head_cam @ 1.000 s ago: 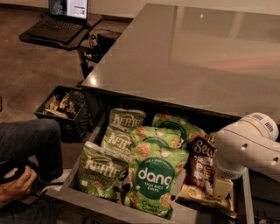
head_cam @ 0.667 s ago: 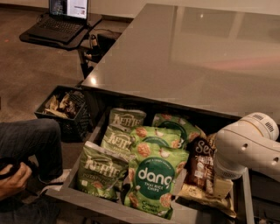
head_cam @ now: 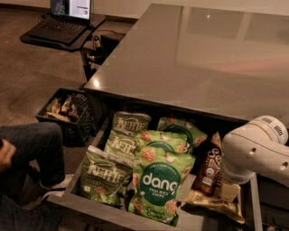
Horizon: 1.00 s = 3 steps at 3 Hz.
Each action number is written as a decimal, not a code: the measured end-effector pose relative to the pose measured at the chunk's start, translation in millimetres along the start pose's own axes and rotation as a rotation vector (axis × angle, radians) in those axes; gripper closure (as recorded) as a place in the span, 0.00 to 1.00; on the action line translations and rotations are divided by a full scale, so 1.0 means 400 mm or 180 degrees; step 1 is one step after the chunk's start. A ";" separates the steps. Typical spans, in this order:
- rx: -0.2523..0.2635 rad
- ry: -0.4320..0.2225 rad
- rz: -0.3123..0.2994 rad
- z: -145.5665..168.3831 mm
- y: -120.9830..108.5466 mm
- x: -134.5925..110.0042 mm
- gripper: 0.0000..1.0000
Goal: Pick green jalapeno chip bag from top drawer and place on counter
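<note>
Filling the lower right of the frame, the robot's white arm point(head_cam: 253, 151) hangs over the right end of the top drawer point(head_cam: 67, 198), which stands pulled out beneath the counter point(head_cam: 203, 58). The gripper point(head_cam: 229, 190) sits just below the arm's rounded joint, down among the snacks and largely hidden by it; it is shut, but whether it is clamped on anything thin cannot be told. Three green Kettle bags point(head_cam: 119, 144) overlap in a column down the drawer's left side. Their flavour print is unreadable, so the green jalapeno chip bag point(head_cam: 104, 173) may be any of them, and all three lie well apart from the gripper. A green Dang bag point(head_cam: 162, 185) lies in the middle front, and a brown bag point(head_cam: 208, 167) stands just beside the arm. At the upper left a laptop point(head_cam: 70, 9) rests on a small black table point(head_cam: 63, 39), with a black crate point(head_cam: 67, 110) below. A person's jeans-clad leg point(head_cam: 31, 144) fills the lower left.
</note>
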<state>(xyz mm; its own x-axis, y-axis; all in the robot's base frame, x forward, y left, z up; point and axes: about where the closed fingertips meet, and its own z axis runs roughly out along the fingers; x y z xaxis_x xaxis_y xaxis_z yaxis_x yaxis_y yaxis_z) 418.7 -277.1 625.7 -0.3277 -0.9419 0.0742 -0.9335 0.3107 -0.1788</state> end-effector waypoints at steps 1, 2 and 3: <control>0.0000 0.0000 0.0000 0.000 0.000 0.000 1.00; 0.0000 0.0000 0.0000 -0.017 -0.003 0.001 1.00; 0.0026 -0.0106 -0.0008 -0.087 -0.008 -0.010 1.00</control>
<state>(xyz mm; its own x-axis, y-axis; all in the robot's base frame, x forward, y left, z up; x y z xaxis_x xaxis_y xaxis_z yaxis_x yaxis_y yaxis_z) 417.9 -269.9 660.2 -0.3202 -0.9464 0.0420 -0.9331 0.3074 -0.1866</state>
